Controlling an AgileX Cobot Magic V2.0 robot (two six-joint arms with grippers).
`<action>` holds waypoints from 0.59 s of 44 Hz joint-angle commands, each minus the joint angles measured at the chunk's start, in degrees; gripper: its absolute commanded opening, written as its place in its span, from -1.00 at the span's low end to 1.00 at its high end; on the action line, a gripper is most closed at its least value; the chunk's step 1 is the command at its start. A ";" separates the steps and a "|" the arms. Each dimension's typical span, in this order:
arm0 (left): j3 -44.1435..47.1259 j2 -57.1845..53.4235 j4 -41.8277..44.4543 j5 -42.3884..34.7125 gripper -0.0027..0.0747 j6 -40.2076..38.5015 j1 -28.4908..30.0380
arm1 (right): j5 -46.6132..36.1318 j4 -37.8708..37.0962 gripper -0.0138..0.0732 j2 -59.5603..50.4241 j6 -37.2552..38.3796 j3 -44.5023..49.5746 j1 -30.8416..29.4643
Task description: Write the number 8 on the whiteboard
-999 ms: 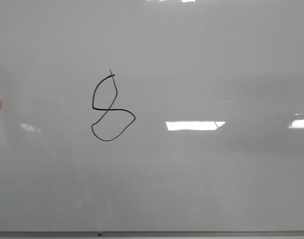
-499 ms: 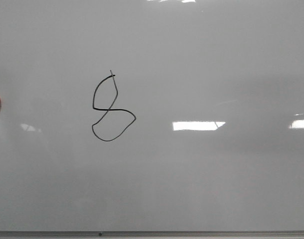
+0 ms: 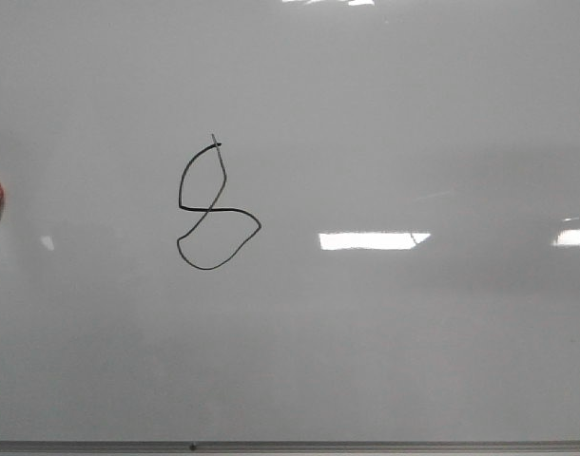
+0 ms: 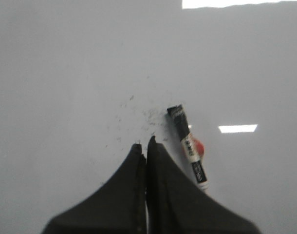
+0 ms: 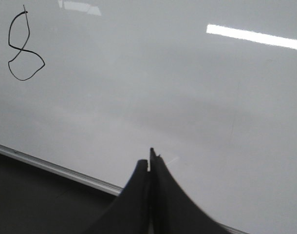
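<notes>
Black number 8 [image 5: 25,45] on the whiteboard [image 5: 187,97], well apart from the right fingers [image 5: 149,163], both pairs pressed together.

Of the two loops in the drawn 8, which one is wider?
The lower loop of the number 8 is the wider: it bulges out to a point on the right, while the upper loop stays narrow and tall, ending in a small tail at the top.

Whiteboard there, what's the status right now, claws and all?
Both claws, left and right, shut, empty. Number 8 drawn on whiteboard. Marker lying beside left claw. Nothing in the way.
</notes>
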 commanded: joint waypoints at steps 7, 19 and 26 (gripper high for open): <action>3.04 -1.14 3.71 -3.20 -0.98 -5.23 0.97 | -3.97 0.23 -0.68 0.46 0.09 -1.46 -0.34; 3.04 -1.02 3.30 -3.64 -0.98 -5.23 0.97 | -3.84 0.23 -0.68 0.46 0.09 -1.46 -0.34; 3.04 -1.02 3.30 -3.64 -0.98 -5.23 0.97 | -3.84 0.23 -0.68 0.46 0.09 -1.46 -0.34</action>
